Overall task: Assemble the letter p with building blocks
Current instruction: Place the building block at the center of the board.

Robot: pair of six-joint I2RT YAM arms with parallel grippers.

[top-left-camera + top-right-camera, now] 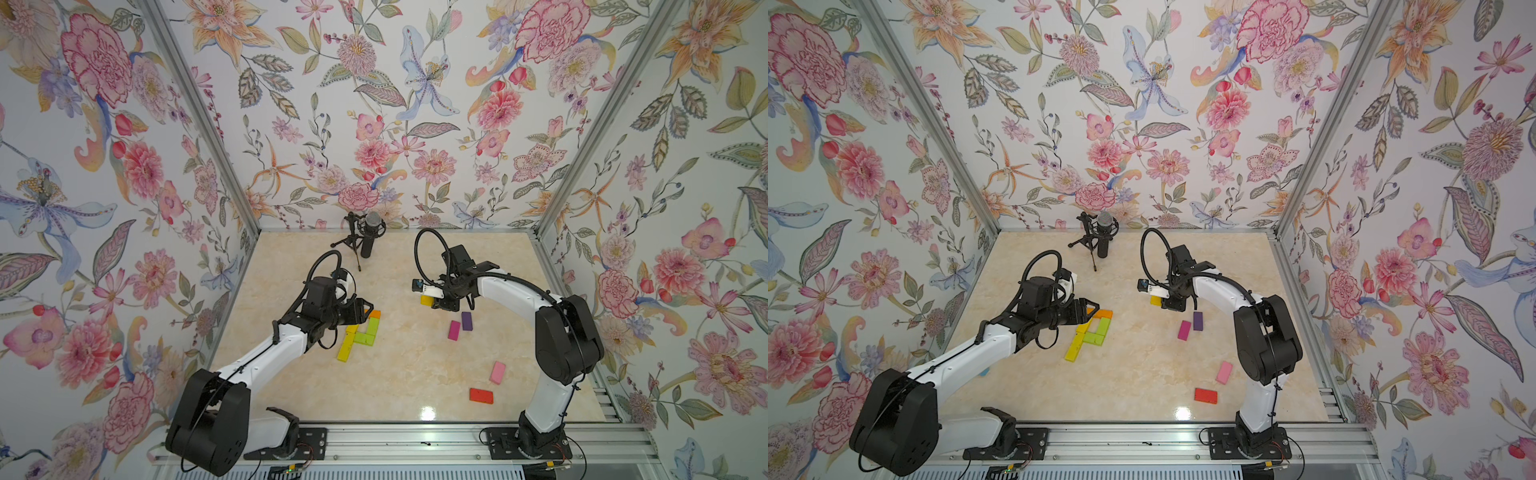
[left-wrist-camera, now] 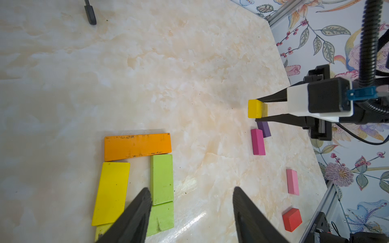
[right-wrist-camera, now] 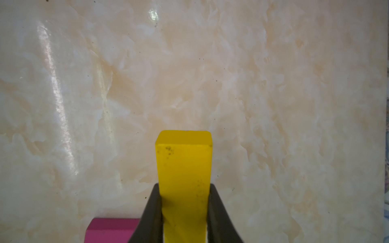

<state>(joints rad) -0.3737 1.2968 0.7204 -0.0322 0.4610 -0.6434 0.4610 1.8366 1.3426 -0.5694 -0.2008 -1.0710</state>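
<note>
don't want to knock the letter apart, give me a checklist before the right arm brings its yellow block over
1. Right fingers grip on held yellow block: ok, clamped on both sides.
2. Left fingers empty: ok, spread, nothing between.
3. Left fingers clear of the letter: not ok, they hang over it, hiding part of the orange block in a top view.
4. Table between held block and letter: ok, bare.
5. Held block lifted off the table: ok, clear of it.
</note>
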